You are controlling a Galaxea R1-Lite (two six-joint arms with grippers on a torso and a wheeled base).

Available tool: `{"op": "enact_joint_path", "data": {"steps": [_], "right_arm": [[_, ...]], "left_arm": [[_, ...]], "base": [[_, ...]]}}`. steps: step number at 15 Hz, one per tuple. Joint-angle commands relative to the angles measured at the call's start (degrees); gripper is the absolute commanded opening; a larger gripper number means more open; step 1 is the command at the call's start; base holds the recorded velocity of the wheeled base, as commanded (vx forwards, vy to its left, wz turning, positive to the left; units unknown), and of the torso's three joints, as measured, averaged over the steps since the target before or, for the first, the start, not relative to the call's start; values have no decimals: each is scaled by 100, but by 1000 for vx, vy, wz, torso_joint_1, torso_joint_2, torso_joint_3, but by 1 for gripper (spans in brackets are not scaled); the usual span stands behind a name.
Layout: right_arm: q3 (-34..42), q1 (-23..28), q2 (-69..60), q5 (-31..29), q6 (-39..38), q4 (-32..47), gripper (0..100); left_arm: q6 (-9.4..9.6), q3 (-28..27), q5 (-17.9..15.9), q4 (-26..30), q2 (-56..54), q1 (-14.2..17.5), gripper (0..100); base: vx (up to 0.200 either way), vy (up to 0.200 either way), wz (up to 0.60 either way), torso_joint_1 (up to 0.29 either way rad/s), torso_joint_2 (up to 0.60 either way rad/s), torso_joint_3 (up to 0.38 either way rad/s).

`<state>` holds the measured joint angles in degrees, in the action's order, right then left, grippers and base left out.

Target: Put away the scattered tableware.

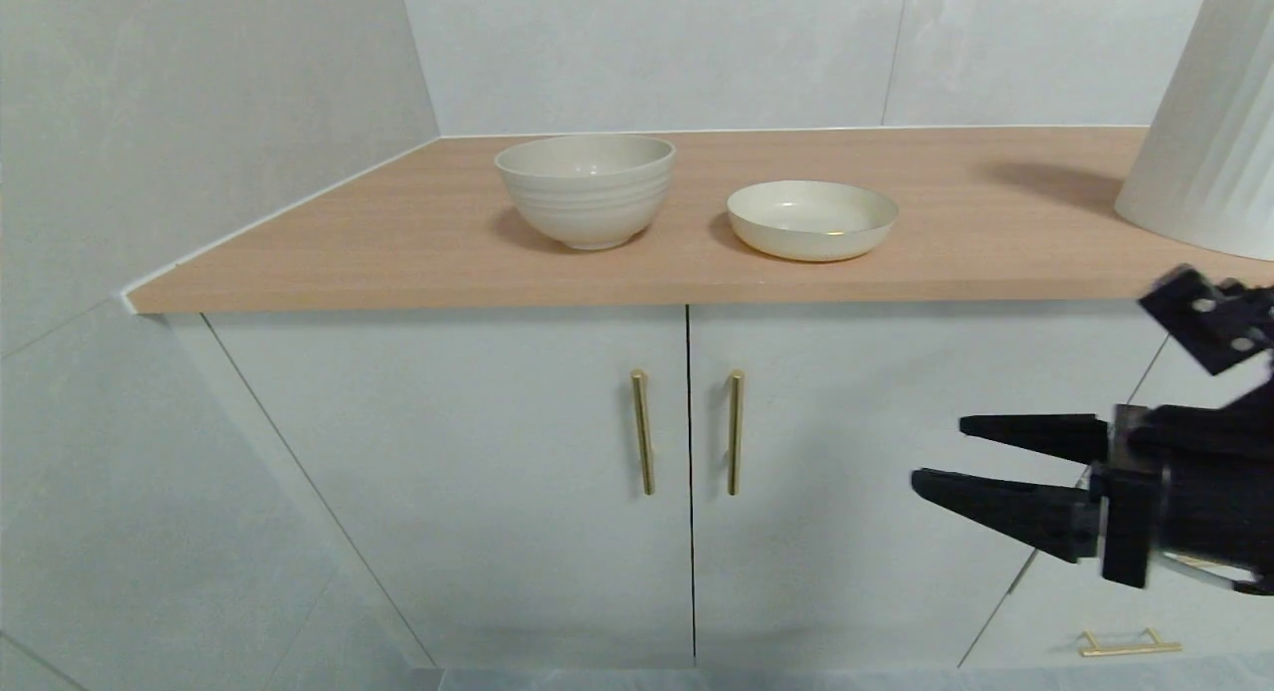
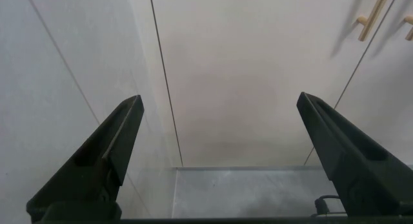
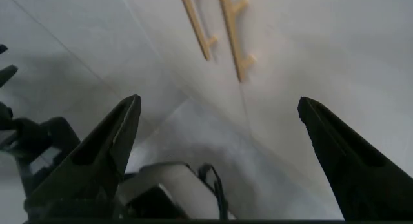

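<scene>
On counter, far: deep bowl left, shallow dish right, both untouched. Cabinet doors below were shut. Your right gripper hung low before right door, fingers apart, empty; left gripper likewise apart. Step looked like opening cabinet: you needed fingers round right handle.

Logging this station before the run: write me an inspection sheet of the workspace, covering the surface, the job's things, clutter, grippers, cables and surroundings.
Surface: wooden countertop over white cabinets, running into a wall corner.
Job's things: deep bowl upright, with the shallow dish to its right and apart from it; both look empty.
Clutter: white shade at the counter's right end.
Grippers: right gripper is below counter level in front of the cabinets, jaws open and empty; left gripper faces the cabinet front, jaws open and empty.
Cables: a black cable loops low down, by the robot's own hardware.
Surroundings: cabinet doors are closed, with gold handles at the centre seam; tiled wall behind.
</scene>
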<state>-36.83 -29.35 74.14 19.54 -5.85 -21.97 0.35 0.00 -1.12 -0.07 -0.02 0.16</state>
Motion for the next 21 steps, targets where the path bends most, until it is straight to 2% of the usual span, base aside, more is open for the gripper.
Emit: {"op": "enact_joint_path", "data": {"steps": [1,5,8,10,14,18,21], "right_arm": [[-378,-316,1542,-29,-56,-730,100],[-536,-554,2342,-328,-294,-1178,100],[-562,-835,3053,-899,-760,-2444,100],[-562,-888,3370,-1040,-1006,-3077,100],[-659,-1046,3510,-1031,-1278,-3217,100],[-694,-1064,3871,-1128,-1340,-3806,100],[-694,-1169,3932,-1137,-1410,-3947,100]], "left_arm": [[0,0,-2,-1,2,11,100],[0,0,-2,-1,2,11,100],[9,0,-2,-1,2,11,100],[9,0,-2,-1,2,2,100],[0,0,7,-1,2,2,100],[0,0,-2,-1,2,2,100],[9,0,-2,-1,2,2,100]], "base": [[0,0,0,0,0,0],[0,0,0,0,0,0],[0,0,0,0,0,0],[0,0,0,0,0,0],[0,0,0,0,0,0],[0,0,0,0,0,0],[0,0,0,0,0,0]]}}
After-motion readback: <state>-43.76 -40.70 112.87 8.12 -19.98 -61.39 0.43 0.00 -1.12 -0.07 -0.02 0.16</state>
